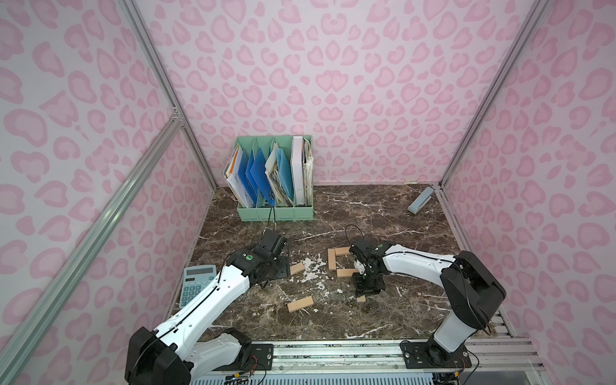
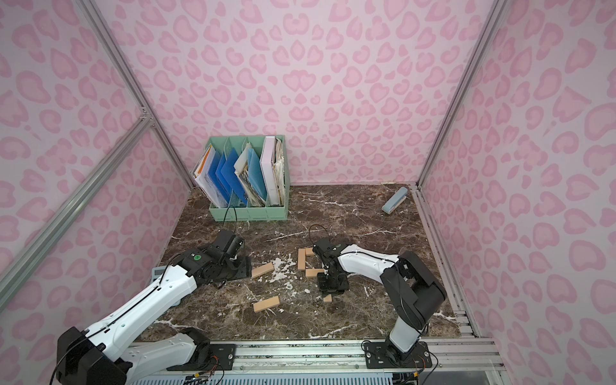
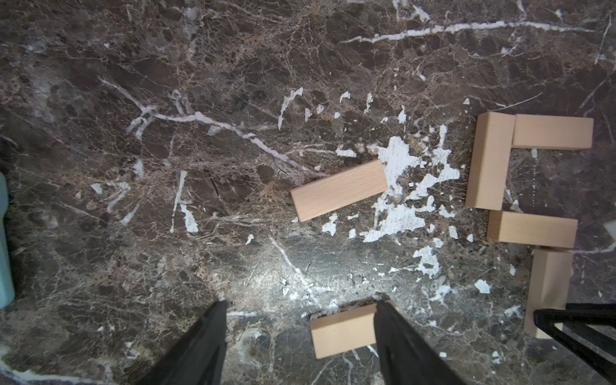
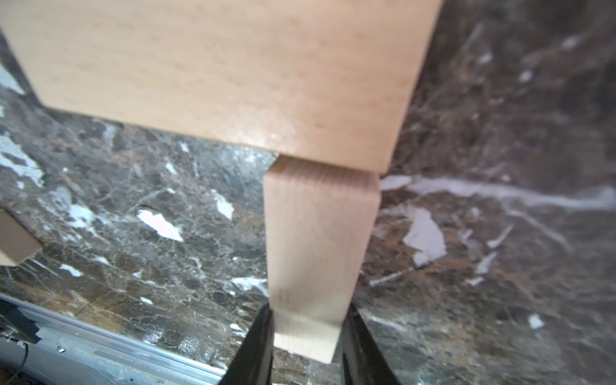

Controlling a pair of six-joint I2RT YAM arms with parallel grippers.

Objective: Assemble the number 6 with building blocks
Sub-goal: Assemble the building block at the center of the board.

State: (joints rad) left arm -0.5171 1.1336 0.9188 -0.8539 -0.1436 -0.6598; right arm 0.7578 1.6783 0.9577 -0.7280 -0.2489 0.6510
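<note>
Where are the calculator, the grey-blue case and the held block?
calculator point(image 1: 194, 292), in a top view, keypad.
grey-blue case point(image 1: 420, 199), in a top view, upper face.
held block point(image 4: 320, 246), right wrist view, broad face.

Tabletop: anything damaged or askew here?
Yes. The marble-look tabletop has its surface flaked off in white patches mid-table, beside the half-built number 6. A nearer building block and a farther one lie loose and askew.

building blocks point(image 3: 339, 190): six tan planks, flat | number 6 point(image 3: 488, 166): four joined | two loose
</note>
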